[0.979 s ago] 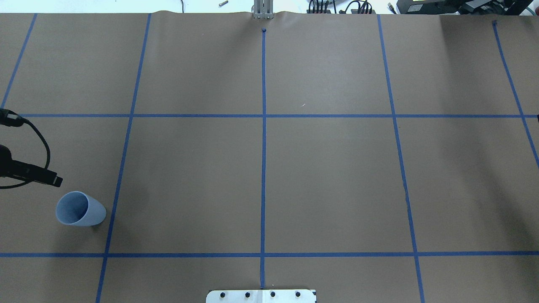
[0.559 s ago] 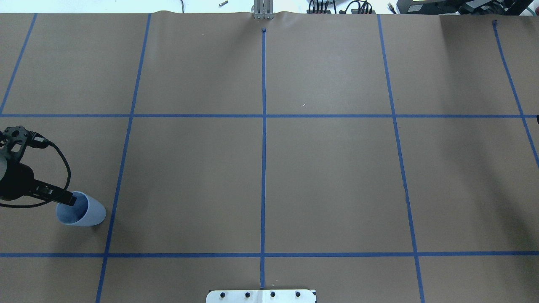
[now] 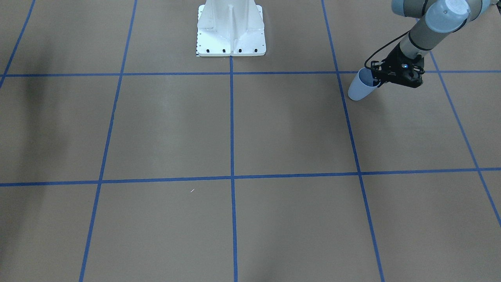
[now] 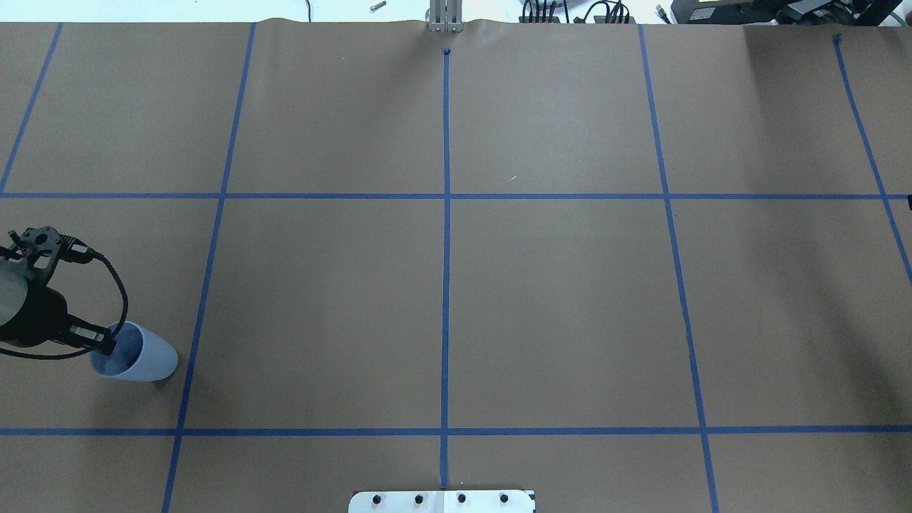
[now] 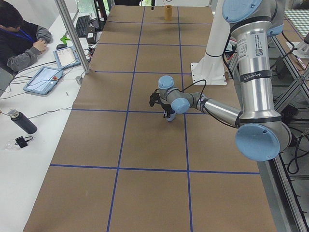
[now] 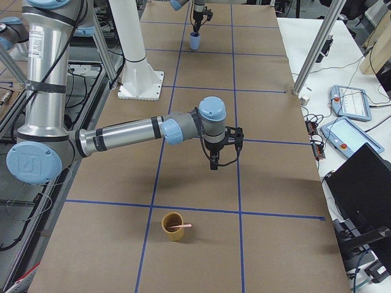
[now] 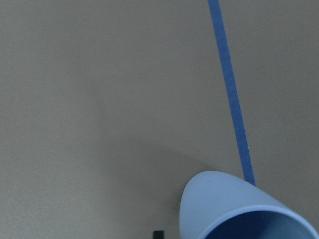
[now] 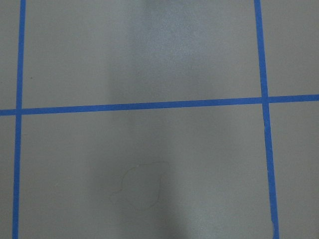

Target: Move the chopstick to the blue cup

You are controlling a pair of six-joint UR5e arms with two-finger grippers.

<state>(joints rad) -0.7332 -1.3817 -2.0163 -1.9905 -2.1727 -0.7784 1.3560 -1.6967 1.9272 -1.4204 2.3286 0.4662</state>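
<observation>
1. Bench (image 4: 570, 320): covered in brown paper and divided into rectangles by a blue tape grid (image 4: 447, 196). The white robot base plate (image 3: 231, 27) sits at the 12 o'clock edge in the front-facing view.

2. Blue cup (image 4: 139, 354): stands at about 8 o'clock from the bench centre in the overhead view, just at 9 o'clock of a tape line. The exterior right view shows it upright at the far end of the bench. The left wrist view shows only its wall and part of its darker inside.

3. Left gripper (image 4: 108, 343): reaches the blue cup from the 9 o'clock side in the overhead view. Its tips are at the cup's rim, over the mouth. The fingers are closing on the rim.

4. Chopstick (image 6: 182, 226): rests in a brown cup (image 6: 170, 235) at the near end of the bench in the exterior right view, well apart from the blue cup. Its free end points towards 3 o'clock, past the rim.

5. Right gripper (image 6: 214, 165): points straight down above bare paper, at about 1 o'clock from the brown cup in that view. Its state cannot be told.

6. Surroundings: a person (image 5: 19, 38) sits at a side table with tablets (image 5: 43, 79).
</observation>
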